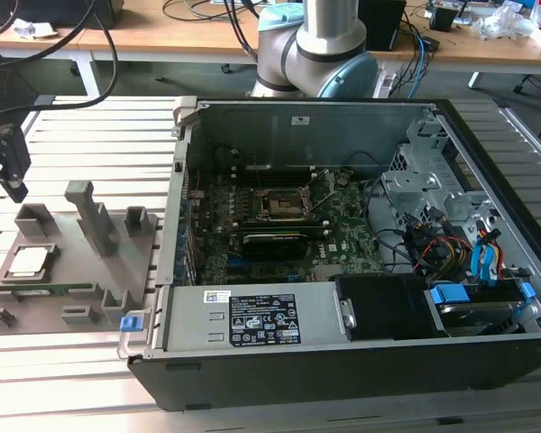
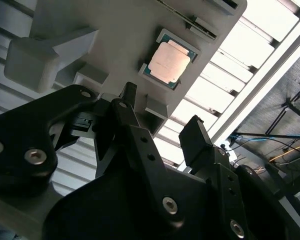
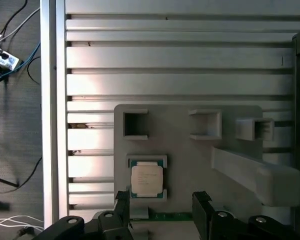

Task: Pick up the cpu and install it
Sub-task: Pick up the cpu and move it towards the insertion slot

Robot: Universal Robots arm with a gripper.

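Note:
The cpu (image 1: pixel 29 262), a small silver-grey square chip with a pale rim, lies flat in a recess of the grey plastic tray (image 1: pixel 77 271) at the exterior view's left. My gripper (image 1: pixel 13 183) hangs above the tray, a little beyond the cpu and clear of it. In both wrist views the two black fingers stand apart with nothing between them: the gripper (image 3: pixel 162 200) is open close beside the cpu (image 3: pixel 146 180), and in the second wrist view the gripper (image 2: pixel 162 112) sits short of the cpu (image 2: pixel 169 61). The dark metal-framed socket (image 1: pixel 284 206) lies on the motherboard inside the open computer case (image 1: pixel 343 361).
Upright grey blocks (image 1: pixel 92 216) rise from the tray next to the cpu. The case's side wall (image 1: pixel 176 207) stands between tray and motherboard. Drive cages and cables (image 1: pixel 451 244) fill the case at the exterior view's right. The arm's base (image 1: pixel 320 54) stands behind the case.

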